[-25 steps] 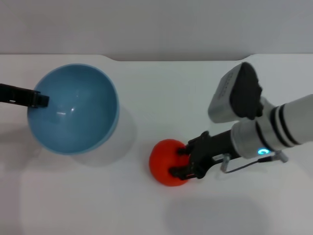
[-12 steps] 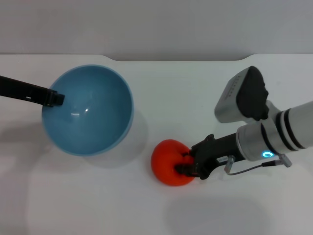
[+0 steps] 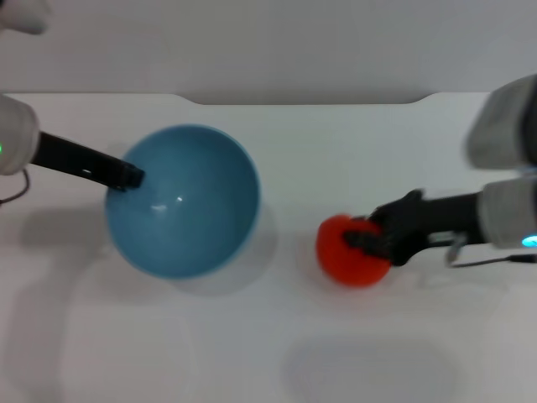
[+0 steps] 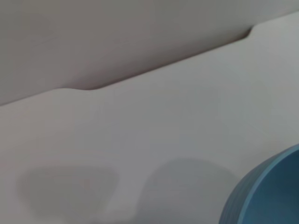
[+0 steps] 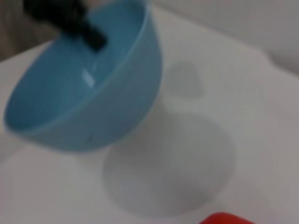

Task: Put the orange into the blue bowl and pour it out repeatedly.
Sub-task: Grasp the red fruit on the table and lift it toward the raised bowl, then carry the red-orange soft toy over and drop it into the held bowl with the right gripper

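Note:
The red-orange orange [image 3: 351, 250] is held in my right gripper [image 3: 369, 239], whose dark fingers close on its right side, to the right of the bowl; I cannot tell if it clears the table. The light-blue bowl [image 3: 183, 200] is held off the table, tilted, with its shadow below it. My left gripper [image 3: 127, 177] is shut on the bowl's left rim. The right wrist view shows the raised bowl [image 5: 88, 79], the left fingers [image 5: 70, 21] on its rim, and a sliver of the orange [image 5: 226, 218]. The left wrist view shows only an edge of the bowl [image 4: 264, 196].
The white table [image 3: 277, 336] runs to a grey back wall [image 3: 268, 42], with a notched back edge.
My left gripper has carried the bowl to the right. My right gripper has moved right and a little up the view with the orange.

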Available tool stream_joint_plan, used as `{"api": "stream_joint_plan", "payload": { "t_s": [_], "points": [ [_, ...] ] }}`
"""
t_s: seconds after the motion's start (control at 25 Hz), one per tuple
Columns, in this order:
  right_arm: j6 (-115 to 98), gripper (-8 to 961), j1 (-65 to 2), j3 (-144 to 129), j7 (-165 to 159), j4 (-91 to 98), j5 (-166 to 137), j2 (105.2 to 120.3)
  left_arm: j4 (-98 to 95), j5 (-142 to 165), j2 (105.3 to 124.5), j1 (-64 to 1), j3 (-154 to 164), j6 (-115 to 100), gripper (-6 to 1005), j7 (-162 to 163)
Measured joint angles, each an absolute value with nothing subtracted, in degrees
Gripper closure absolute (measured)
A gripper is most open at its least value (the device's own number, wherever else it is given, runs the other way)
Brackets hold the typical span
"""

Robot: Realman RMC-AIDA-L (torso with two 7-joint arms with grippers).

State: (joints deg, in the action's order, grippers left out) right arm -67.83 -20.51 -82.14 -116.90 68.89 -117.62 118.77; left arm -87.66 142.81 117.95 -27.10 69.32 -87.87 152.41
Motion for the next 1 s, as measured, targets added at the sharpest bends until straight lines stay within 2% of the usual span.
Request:
{"api": "stream_joint_plan", "payload": {
  "t_s": [0.16, 0.32, 0.72, 1.0],
  "points": [
    [-73.22, 782, -15.35, -75.19, -113.8, 79.67, -116.09, 119.08, -83.68, 142.81, 117.97, -29.67, 73.85, -87.11, 999, 152.44],
    [-78.49, 819, -14.4, -70.33, -110.22, 84.41, -110.46, 119.14, -80.3, 142.68, 118.03, -32.51, 77.81, -86.62, 999, 153.24],
    [-86.39, 862, -17.12, -73.97, -104.63, 88.71, -103.92, 118.84, -71.97, 142.41, 118.58, -42.54, 90.36, -83.01, 999, 159.1],
    [-83.09, 909, -18.07, -80.61, -104.68, 86.54, -109.52, 119.0, -71.2, 142.36, 118.69, -44.38, 90.54, -82.81, 1000, 160.53]
  ]
}}
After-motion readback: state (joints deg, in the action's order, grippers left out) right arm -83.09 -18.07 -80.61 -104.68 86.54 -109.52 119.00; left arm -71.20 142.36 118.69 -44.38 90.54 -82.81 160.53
